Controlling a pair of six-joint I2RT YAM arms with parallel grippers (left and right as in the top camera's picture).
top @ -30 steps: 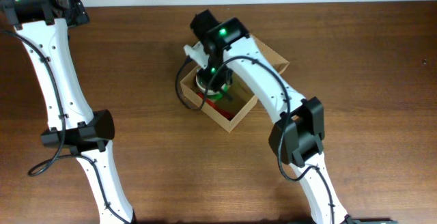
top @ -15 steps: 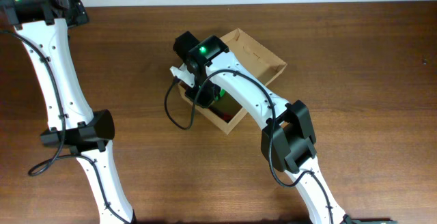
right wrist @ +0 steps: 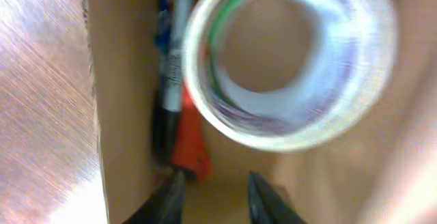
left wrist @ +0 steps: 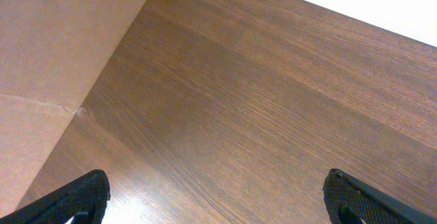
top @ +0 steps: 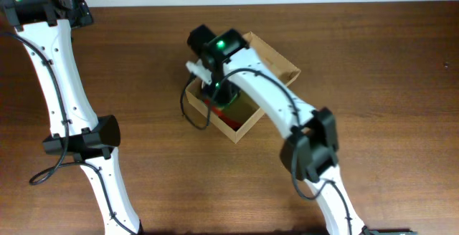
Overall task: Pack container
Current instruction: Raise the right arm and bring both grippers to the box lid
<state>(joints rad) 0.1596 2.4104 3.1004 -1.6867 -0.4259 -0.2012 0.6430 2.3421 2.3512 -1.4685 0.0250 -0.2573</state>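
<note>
Overhead: the cardboard box [top: 240, 129] is sitting at the centre of the table [top: 373, 156], set diagonally. Its open compartment is running from left toward near right, and its flap lid [top: 280, 59] is lying open on the far-right side, with red and green contents showing inside. The right arm [top: 265, 95] is reaching across it, with the right gripper [top: 222, 92] pointing down into the compartment's left part. The left arm [top: 61, 70] is standing well apart at the far left, so the right is judged the nearer.

Left wrist: the left gripper [left wrist: 215, 200] is spreading wide and empty over bare wood, with a tan cardboard panel [left wrist: 48, 60] at left.

Right wrist: the right gripper's fingers [right wrist: 167, 197] are parting narrowly and gripping nothing. A blurred tape roll [right wrist: 287, 60] is showing just beyond them inside the box walls. Markers [right wrist: 174, 67] and a red item [right wrist: 188, 149] are lining the left wall along the long axis.
</note>
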